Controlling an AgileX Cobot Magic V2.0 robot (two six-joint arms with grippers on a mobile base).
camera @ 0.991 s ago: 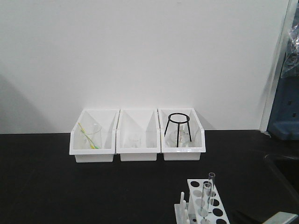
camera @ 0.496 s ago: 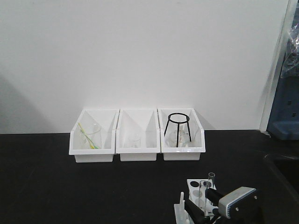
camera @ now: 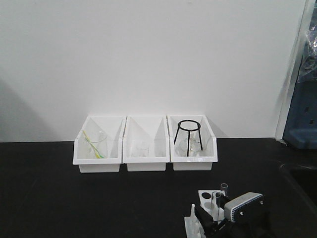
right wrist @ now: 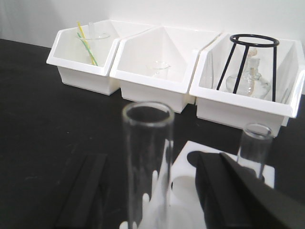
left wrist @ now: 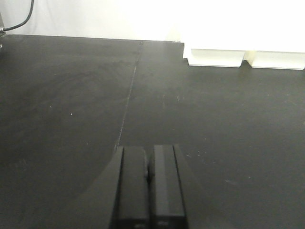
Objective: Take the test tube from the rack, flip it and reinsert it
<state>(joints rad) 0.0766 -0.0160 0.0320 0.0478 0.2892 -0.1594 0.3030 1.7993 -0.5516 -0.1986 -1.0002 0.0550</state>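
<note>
The white rack (camera: 205, 196) stands at the table's front right, with pegs (camera: 192, 210) on its left side. Two clear test tubes stand upright in it: the nearer tube (right wrist: 147, 157) and the farther tube (right wrist: 255, 142). They also show in the front view, the nearer tube (camera: 215, 199) and the farther tube (camera: 224, 189). My right gripper (right wrist: 150, 167) is open, with one dark finger (right wrist: 85, 188) left of the nearer tube and the other right of it, neither touching it. It also shows low in the front view (camera: 214, 221). My left gripper (left wrist: 148, 157) is shut and empty over the bare black table.
Three white open-front bins stand along the back wall: the left bin (camera: 98, 159) with a beaker and straws, the middle bin (camera: 146, 159) with small glassware, and the right bin (camera: 194, 159) with a black tripod ring (camera: 188, 130). Blue equipment (camera: 302, 124) stands at the far right.
My right arm came in from the lower right edge to the rack. Its fingers now straddle the nearer test tube. The tubes and rack have not moved.
</note>
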